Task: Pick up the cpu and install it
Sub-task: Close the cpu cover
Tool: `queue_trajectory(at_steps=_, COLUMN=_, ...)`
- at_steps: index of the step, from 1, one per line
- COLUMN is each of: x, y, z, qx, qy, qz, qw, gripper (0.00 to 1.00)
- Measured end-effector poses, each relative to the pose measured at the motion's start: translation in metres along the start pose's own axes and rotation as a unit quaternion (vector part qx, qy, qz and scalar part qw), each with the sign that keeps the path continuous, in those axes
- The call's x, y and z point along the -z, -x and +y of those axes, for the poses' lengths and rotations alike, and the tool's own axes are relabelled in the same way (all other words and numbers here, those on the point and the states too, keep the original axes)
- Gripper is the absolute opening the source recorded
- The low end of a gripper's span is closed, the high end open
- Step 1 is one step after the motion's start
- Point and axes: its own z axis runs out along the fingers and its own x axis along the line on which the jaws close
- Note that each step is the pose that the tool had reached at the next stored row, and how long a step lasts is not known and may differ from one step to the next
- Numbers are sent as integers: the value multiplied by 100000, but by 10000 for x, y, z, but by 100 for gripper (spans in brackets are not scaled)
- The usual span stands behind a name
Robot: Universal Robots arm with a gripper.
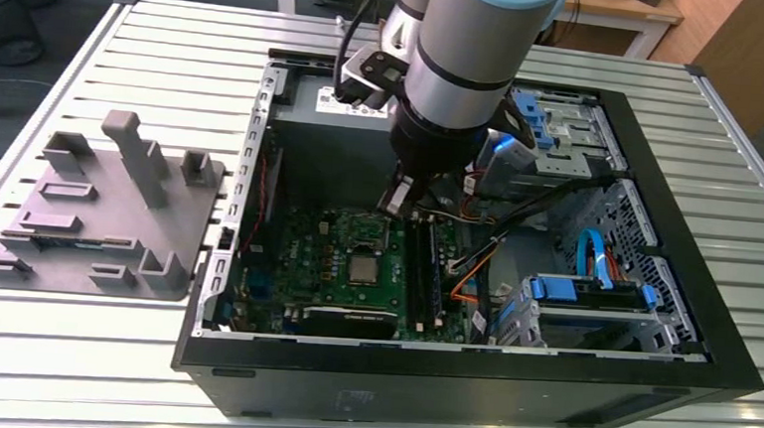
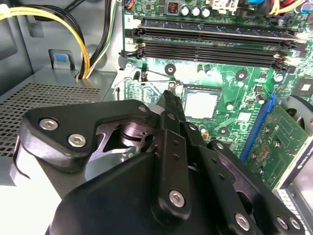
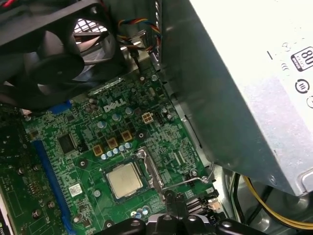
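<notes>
1. Your end effector (image 2: pixel 169 100) hangs inside the open computer case (image 1: pixel 694 323), above the green motherboard (image 1: pixel 352 272); in the second wrist view its black fingers (image 2: pixel 171 110) sit pressed together with nothing between them, so it is closed and empty.
2. You can see the cpu (image 3: pixel 124 180) lying flat in the metal-framed socket (image 3: pixel 146 169) on the motherboard, its pale silvery top facing up; it also shows in the second wrist view (image 2: pixel 200 104) and the exterior view (image 1: pixel 362 269).
3. The fingertips point at the board just beside the socket, near the thin wire lever (image 3: pixel 188 182); whether they touch it, you cannot tell.
4. The black memory slots (image 2: pixel 210 41) run alongside the socket.
5. On the slatted tabletop (image 1: pixel 109 337), toward the exterior view's left of the case, the grey holder blocks (image 1: pixel 104 207) stand well apart from the arm.
</notes>
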Motion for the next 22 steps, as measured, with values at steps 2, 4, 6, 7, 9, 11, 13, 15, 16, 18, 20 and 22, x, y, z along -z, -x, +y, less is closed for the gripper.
queue_trajectory(at_steps=2, x=1, y=-7, z=-3, qx=179, qy=-3, qz=34, qw=100000, gripper=11)
queue_trajectory(at_steps=4, x=1, y=-14, z=-7, qx=361, qy=-10, qz=70, qw=99999, gripper=11)
queue_trajectory(at_steps=6, x=1, y=-22, z=-11, qx=557, qy=-16, qz=106, qw=99998, gripper=11)
queue_trajectory(at_steps=7, x=2, y=-26, z=-13, qx=653, qy=-18, qz=126, qw=99998, gripper=11)
queue_trajectory(at_steps=9, x=2, y=-33, z=-17, qx=840, qy=-26, qz=163, qw=99996, gripper=11)
queue_trajectory(at_steps=11, x=3, y=-41, z=-20, qx=1032, qy=-34, qz=204, qw=99994, gripper=11)
queue_trajectory(at_steps=13, x=3, y=-49, z=-24, qx=1223, qy=-40, qz=243, qw=99992, gripper=11)
queue_trajectory(at_steps=15, x=4, y=-56, z=-28, qx=1425, qy=-55, qz=298, qw=99989, gripper=11)
queue_trajectory(at_steps=16, x=4, y=-60, z=-30, qx=1525, qy=-60, qz=317, qw=99988, gripper=11)
queue_trajectory(at_steps=18, x=4, y=-67, z=-33, qx=1725, qy=-71, qz=368, qw=99984, gripper=11)
queue_trajectory(at_steps=20, x=4, y=-74, z=-37, qx=1943, qy=-82, qz=414, qw=99980, gripper=11)
queue_trajectory(at_steps=22, x=5, y=-81, z=-40, qx=2162, qy=-89, qz=457, qw=99976, gripper=11)
